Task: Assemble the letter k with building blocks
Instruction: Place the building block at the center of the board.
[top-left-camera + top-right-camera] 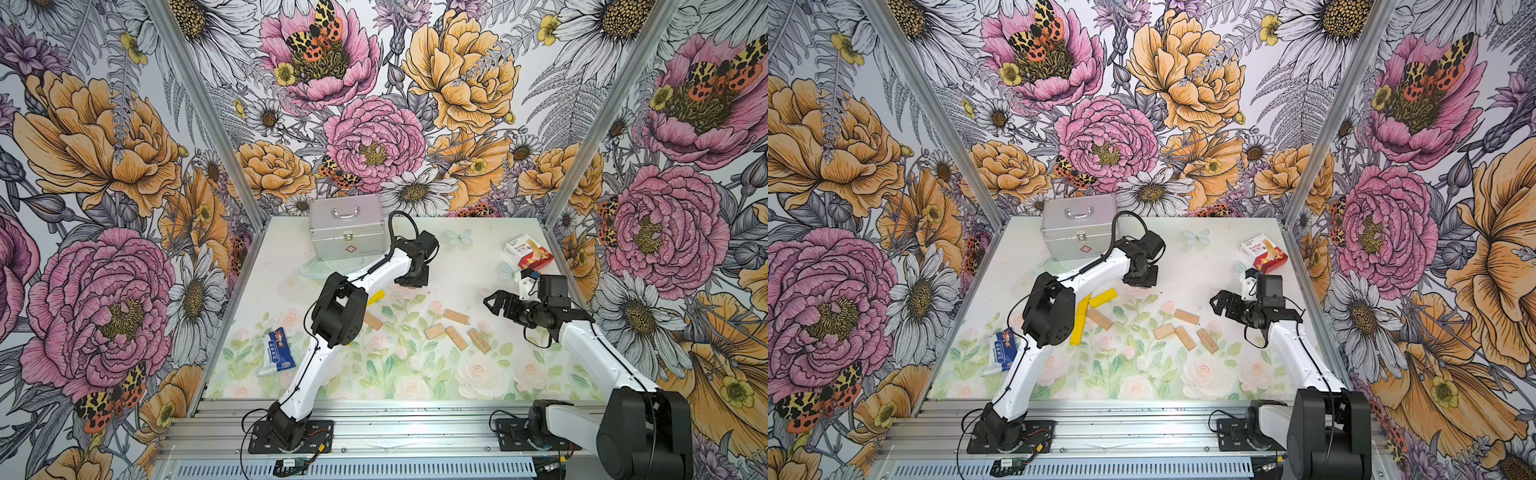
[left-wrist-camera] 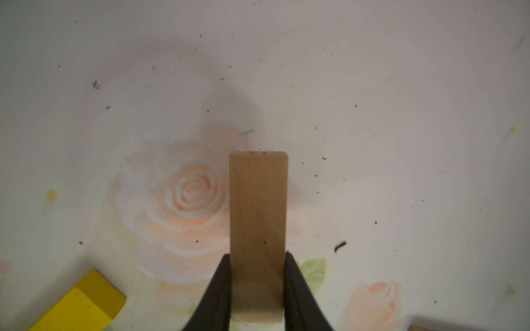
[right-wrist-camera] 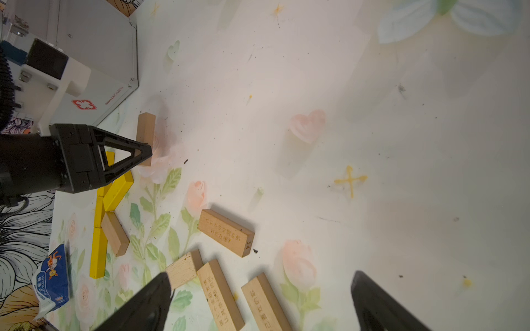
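Pale desk (image 1: 465, 270) printed with faint roses and leaves, boxed in by bold floral walls. Left jaws are clamped on the narrow sides of a pale natural-wood block (image 2: 258, 217), which points straight out from them over a printed rose. Whether its far end touches the desk cannot be told.

Near the held block lies a finished-looking letter K (image 3: 98, 252). It has a stem of bright yellow blocks (image 1: 1079, 328), a slanted yellow arm (image 1: 1103, 298) and a slanted pale wooden arm (image 1: 1099, 319), both meeting the stem.

Further right, four loose pale wooden blocks (image 1: 454, 337) lie flat, close together, some with engraved writing. Right jaws hover near them, spread wide and holding nothing.

Around the edges are a ribbed silver case with a handle (image 1: 347, 230), a red-and-white carton (image 1: 528, 254) and a blue-white sachet (image 1: 276, 351).

The step in hand appears to be starting a second K in pale wood, with the first piece gripped and not yet laid down. The next move likely calls for lowering this block flat onto bare desk, clear of the yellow arm, then opening the left jaws without nudging it.
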Tool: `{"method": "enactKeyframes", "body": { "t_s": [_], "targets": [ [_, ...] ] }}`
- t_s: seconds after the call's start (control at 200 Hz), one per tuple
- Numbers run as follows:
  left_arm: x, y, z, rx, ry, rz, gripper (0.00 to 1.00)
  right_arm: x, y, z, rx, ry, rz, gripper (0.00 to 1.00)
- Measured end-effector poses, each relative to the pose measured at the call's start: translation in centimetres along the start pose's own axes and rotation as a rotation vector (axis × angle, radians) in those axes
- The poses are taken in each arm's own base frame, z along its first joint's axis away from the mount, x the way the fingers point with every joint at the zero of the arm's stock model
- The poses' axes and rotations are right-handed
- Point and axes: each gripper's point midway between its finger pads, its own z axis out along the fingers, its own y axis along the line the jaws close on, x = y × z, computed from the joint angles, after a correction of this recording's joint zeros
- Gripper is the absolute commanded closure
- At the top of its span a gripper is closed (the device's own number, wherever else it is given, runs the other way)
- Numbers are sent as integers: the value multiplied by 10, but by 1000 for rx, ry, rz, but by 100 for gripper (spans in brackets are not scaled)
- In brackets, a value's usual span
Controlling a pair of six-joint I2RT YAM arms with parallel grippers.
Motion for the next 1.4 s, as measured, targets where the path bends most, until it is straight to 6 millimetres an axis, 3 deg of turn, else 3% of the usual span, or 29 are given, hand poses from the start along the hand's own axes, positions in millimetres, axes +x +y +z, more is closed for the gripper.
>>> {"method": "enactKeyframes", "body": {
  "t_s": [0.335,0.775,1.091,1.401],
  "targets": [
    [11,5,7,-41,19,-53,100,1,3,1,-21,11,2,1],
    [29,-16,5,-42,23,-99,100,2,11,3,-74,20,2,1],
    [27,-18,4,-38,19,-108,100,2,13,3,-82,23,3,1],
    [21,-33,-3,-10,-8,-118,100,2,13,3,-82,23,2,1]
  ]
}}
